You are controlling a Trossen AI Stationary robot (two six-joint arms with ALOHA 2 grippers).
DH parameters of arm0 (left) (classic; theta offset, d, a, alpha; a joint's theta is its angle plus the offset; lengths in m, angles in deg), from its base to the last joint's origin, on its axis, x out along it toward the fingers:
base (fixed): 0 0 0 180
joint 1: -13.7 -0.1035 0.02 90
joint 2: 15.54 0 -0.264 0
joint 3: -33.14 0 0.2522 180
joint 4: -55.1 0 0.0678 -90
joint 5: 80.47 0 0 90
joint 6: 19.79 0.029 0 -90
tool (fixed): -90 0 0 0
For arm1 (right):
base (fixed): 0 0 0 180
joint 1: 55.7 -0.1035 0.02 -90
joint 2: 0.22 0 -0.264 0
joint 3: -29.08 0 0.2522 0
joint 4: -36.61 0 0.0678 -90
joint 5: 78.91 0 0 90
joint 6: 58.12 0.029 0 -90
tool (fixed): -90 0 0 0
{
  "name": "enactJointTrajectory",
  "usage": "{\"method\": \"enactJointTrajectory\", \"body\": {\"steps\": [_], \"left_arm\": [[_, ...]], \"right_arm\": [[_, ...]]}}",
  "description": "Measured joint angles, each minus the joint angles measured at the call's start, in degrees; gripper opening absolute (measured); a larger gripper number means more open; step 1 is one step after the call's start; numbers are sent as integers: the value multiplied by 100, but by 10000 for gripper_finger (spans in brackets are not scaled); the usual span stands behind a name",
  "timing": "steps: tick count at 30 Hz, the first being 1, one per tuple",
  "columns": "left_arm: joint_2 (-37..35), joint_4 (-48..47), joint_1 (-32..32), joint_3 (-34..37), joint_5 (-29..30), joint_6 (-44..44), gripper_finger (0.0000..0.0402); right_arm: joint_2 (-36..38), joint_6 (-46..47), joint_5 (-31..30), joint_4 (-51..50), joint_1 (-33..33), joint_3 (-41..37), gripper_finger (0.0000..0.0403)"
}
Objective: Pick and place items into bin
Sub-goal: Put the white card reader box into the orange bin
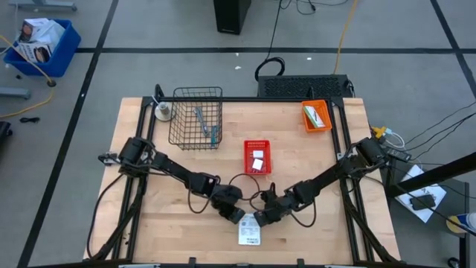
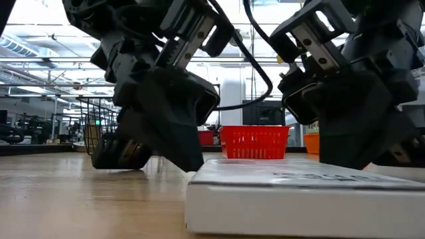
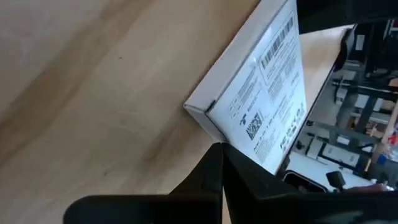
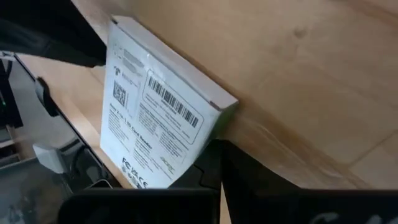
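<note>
Table (image 1: 178,216): light wood planks, smooth, matt w/ faint sheen. White box (image 3: 261,99): smooth card, slightly glossy, printed label w/ barcode + QR. Left gripper (image 2: 174,136) & right gripper (image 2: 355,129): matt black plastic. Red bin (image 1: 258,157) & orange bin (image 1: 316,117): plastic, mesh-walled. Basket (image 1: 196,117): thin dark metal wire. Floor (image 1: 134,67): grey, matt, looks like short carpet.

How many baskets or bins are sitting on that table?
3. A wire basket at the far left, a small red bin near the middle, and an orange bin at the far right. Nothing else on the table looks like a bin.
</note>
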Motion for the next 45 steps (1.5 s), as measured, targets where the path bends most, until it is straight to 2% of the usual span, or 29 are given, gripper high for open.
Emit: {"method": "enactJointTrajectory", "body": {"steps": [7,17,21,24,28,35,41,45], "left_arm": [[54,441,123,-8,74,-222,5],[59,48,93,-82,44,-166,3],[55,-79,49,-82,151,-161,9],[57,-63,-55,-80,495,-154,7],[64,-16,-175,-86,672,-142,6],[66,20,-181,-84,504,-164,4],[68,40,-174,-84,447,-259,14],[72,111,-171,-86,326,-286,5]], "right_arm": [[-10,-50,-116,194,50,-12,0],[-17,-75,-248,629,103,-28,0],[-14,-111,12,848,18,-28,0],[2,-120,65,1118,-54,-2,0],[33,-105,-292,1498,-41,33,0],[27,-80,-416,1406,43,28,0],[33,-116,-779,1478,74,28,0],[26,-154,-1138,1509,104,24,0]]}}
